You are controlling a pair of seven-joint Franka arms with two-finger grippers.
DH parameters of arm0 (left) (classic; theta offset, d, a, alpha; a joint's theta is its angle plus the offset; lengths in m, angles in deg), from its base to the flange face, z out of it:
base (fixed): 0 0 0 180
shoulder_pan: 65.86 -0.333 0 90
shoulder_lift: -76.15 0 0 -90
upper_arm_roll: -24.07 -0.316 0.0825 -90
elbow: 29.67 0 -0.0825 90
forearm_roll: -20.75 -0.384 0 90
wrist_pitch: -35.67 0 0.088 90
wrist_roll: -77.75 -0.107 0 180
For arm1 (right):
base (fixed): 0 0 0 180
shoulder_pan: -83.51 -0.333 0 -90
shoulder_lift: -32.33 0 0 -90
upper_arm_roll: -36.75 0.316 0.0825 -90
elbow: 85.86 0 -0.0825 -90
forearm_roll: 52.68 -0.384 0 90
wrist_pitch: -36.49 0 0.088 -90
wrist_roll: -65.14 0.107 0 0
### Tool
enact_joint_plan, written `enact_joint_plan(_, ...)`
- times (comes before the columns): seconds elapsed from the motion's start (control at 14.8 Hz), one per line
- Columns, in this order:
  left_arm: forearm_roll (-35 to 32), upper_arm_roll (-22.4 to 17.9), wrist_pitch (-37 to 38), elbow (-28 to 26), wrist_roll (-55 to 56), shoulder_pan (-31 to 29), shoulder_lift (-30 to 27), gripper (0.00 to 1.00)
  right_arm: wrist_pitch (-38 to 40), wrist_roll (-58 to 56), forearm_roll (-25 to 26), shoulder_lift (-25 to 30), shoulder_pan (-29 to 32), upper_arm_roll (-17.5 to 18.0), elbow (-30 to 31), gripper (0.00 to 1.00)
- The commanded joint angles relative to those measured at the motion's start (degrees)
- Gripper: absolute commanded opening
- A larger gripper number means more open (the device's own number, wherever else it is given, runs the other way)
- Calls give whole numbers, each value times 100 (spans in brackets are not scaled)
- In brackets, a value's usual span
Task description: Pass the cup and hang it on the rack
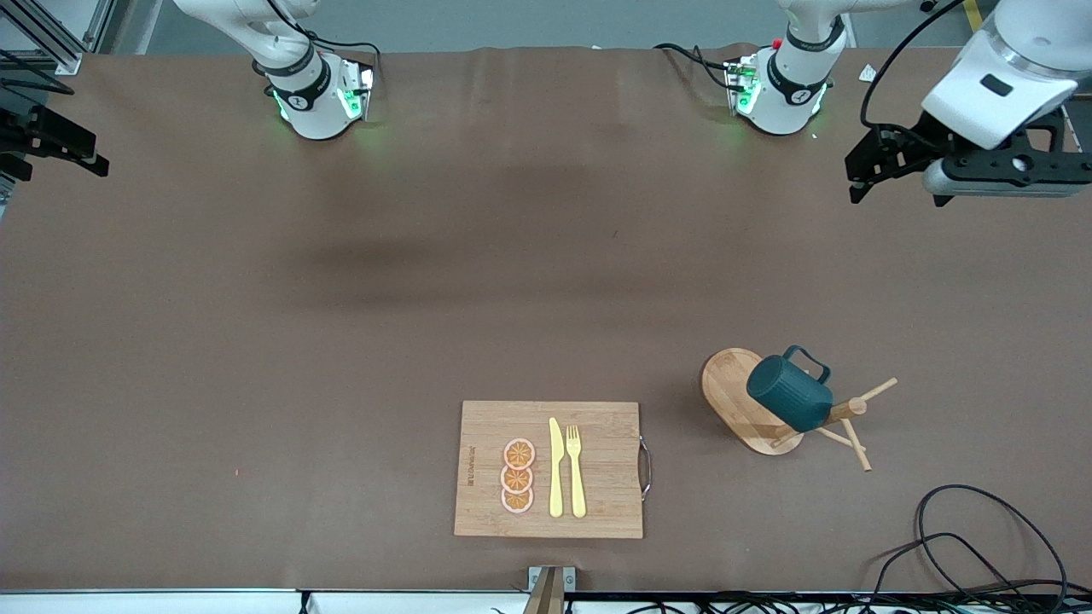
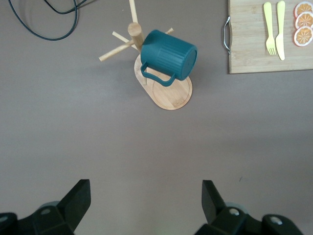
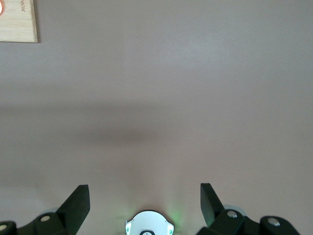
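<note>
From the front, the cup (image 1: 789, 392) hangs on the rack (image 1: 740, 401), beside the board (image 1: 548, 469), toward the left arm's end. The left gripper (image 1: 862, 175) hovers over bare table, the right gripper (image 1: 51, 145) likewise. The left wrist view shows its fingers (image 2: 78, 198) spread wide, empty. The right wrist view shows its fingers (image 3: 78, 200) wide too.

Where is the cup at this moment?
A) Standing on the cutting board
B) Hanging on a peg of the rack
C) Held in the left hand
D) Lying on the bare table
B: the cup hangs tilted by its handle on a peg of the rack, with both hands away from it.
</note>
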Motion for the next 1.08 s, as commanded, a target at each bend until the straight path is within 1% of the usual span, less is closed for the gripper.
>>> enact_joint_plan(0.0,-104,-546,262,472,-121,427,308,100,2,-69,-68,153,91,54,131,100)
enact_joint_plan(0.13,-52,-573,227,463,-148,376,307,100,2,-61,-68,153,91,54,131,100)
enact_joint_plan(0.27,211,-565,165,428,-148,157,298,100,2,-61,-68,153,91,54,131,100)
enact_joint_plan(0.4,335,-565,165,367,-122,94,281,100,11,-61,-68,153,91,54,131,100)
enact_joint_plan(0.61,230,-582,147,235,63,85,193,100,11,-61,-68,153,91,54,131,100)
enact_joint_plan(0.74,-32,-573,147,270,-7,76,210,100,11,-61,-68,153,91,54,140,100)
enact_joint_plan(1.01,-51,-529,156,305,-15,76,281,100,2,-69,-68,153,91,54,140,100)
